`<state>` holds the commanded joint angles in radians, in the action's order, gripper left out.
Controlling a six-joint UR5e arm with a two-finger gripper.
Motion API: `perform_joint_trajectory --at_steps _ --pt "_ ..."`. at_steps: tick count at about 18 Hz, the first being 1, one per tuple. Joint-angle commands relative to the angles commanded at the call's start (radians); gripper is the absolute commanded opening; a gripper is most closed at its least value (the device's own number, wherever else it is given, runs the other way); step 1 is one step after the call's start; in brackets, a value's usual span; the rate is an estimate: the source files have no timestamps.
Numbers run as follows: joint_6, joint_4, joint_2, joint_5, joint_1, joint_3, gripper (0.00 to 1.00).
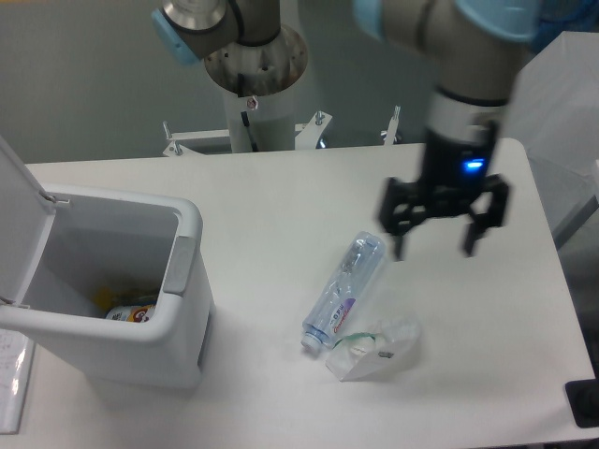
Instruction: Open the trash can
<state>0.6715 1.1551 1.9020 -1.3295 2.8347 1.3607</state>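
One white counter [281, 201] carries everything, and the biggest thing on it is the trash can [112, 309], far off to the left of the fingers [397, 245], its lid [17, 201] swung up and back, its grey push tab [178, 265] on the rim facing them, and some rubbish showing at the bottom. Just below and left of the fingers, which hang spread apart and empty above the counter, lies a clear plastic bottle [343, 290], and beside its cap end a crumpled clear wrapper [374, 346].
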Motion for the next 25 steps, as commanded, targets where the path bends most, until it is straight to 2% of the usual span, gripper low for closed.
perform_joint_trajectory --at_steps 2,4,7,12,14,18,25 --pt "0.075 0.003 0.018 -0.072 0.009 -0.005 1.0" --pt "0.124 0.003 0.063 -0.108 0.009 -0.018 1.0" --pt "0.132 0.002 0.123 -0.18 0.008 -0.035 1.0" --pt "0.221 0.009 0.169 -0.2 0.005 -0.09 1.0" --pt "0.324 0.012 0.173 -0.207 0.003 -0.098 1.0" --pt "0.482 0.021 0.169 -0.244 0.0 -0.075 1.0" --pt "0.508 0.02 0.157 -0.289 0.0 -0.043 1.0"
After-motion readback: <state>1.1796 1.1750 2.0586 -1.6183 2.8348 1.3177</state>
